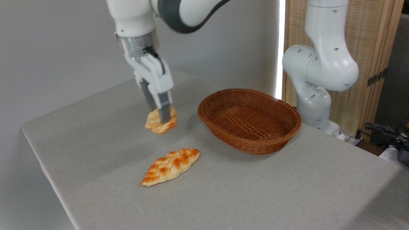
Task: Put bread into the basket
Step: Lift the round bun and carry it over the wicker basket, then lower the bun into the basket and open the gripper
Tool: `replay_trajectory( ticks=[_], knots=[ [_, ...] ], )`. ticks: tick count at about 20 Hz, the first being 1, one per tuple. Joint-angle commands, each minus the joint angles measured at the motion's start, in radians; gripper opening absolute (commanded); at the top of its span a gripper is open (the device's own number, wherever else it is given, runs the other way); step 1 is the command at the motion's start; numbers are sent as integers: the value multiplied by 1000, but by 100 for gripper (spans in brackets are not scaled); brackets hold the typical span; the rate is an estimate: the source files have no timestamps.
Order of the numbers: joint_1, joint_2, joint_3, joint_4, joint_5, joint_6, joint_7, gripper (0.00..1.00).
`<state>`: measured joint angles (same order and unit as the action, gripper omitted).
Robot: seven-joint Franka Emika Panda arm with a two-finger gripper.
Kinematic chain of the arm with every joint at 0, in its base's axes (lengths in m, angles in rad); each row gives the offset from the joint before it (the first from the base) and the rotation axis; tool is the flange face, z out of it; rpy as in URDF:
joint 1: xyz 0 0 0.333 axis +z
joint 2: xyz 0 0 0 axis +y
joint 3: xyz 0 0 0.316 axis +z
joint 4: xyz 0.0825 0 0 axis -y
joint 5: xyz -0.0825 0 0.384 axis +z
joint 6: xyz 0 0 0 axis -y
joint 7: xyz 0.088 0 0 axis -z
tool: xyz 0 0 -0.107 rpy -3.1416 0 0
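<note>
Bread (158, 123), partly hidden behind 1 finger, hangs clamped in the tool (161, 118) above the grey surface (255, 191), left of the empty basket (249, 120). A braided loaf (171, 165) lies nearer the front; the arm's top is cut off.

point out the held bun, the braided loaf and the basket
bun (155, 123), fixed camera, its left flaky edge beside the finger
braided loaf (171, 165), fixed camera, middle of its top
basket (252, 145), fixed camera, near outer wall
</note>
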<state>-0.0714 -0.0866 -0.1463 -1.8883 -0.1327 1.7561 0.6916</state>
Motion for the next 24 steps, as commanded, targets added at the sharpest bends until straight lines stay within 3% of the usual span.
replay_trajectory(
  ticks=[1,5,14,24],
  knots=[
    [-4,-123,22,-95,4,-90,-15,63],
    [-4,-188,22,-162,5,-184,-17,67],
    [-19,-208,17,-291,-1,-257,-47,100],
    [-97,-156,8,-288,-10,-270,-37,100]
  ],
)
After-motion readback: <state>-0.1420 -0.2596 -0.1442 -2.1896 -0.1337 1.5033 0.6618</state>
